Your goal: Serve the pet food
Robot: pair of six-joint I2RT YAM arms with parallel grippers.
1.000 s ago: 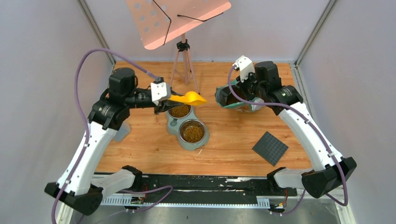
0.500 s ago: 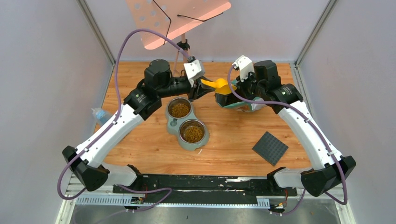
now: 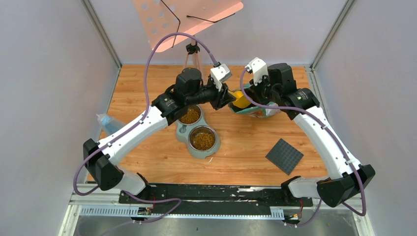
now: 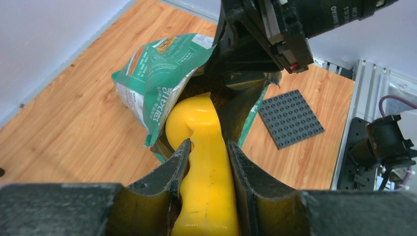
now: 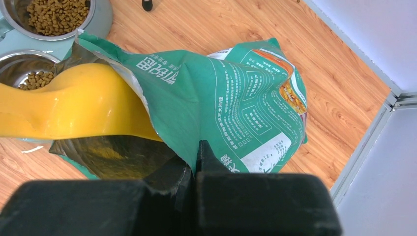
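Note:
My left gripper (image 3: 227, 98) (image 4: 207, 142) is shut on the handle of a yellow scoop (image 3: 240, 100) (image 4: 204, 147) (image 5: 74, 105). The scoop's head reaches into the open mouth of the teal-green bag (image 3: 253, 110) (image 4: 157, 83) (image 5: 236, 108). My right gripper (image 3: 255, 96) (image 5: 196, 147) is shut on the bag's top edge and holds the mouth open. Brown pet food (image 3: 189, 116) (image 5: 54, 14) lies in the far bowl of a grey double feeder (image 3: 183, 131), and more (image 3: 202, 139) (image 5: 32, 78) lies in the near bowl. The bag's contents are partly hidden in shadow.
A dark grey studded plate (image 3: 284, 156) (image 4: 290, 118) lies on the wooden table right of the feeder. A tripod (image 3: 193, 49) carrying a pink perforated stand rises at the back centre. A clear plastic bottle (image 3: 109, 122) lies by the left wall.
My left arm has swung right, carrying the scoop from above the far bowl across to the bag, where its head now sits in the mouth. The right arm and bag have stayed still.

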